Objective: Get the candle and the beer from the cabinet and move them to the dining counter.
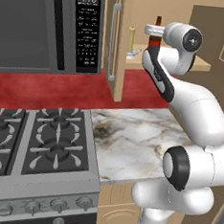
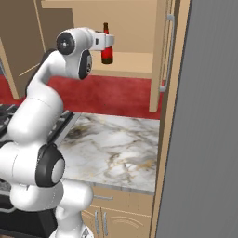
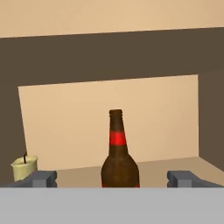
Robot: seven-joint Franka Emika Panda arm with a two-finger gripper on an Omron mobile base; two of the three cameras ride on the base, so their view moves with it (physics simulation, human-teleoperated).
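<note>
Hand view: the beer (image 3: 120, 155) stands upright on the shelf of the open cabinet (image 3: 109, 118), dead ahead and centred between the robot's jaws, which are spread wide and grasp nothing. Its long axis runs vertical; the candle (image 3: 24, 167) waits off to one side.

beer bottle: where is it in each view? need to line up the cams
Left base view: the beer top centre-right, mostly hidden behind the wrist; neck pokes up.
Right base view: beer top centre-left, on the cabinet shelf.
Hand view: beer bottom centre, between the fingertips.
Shared landmark: cabinet shelf.
</note>
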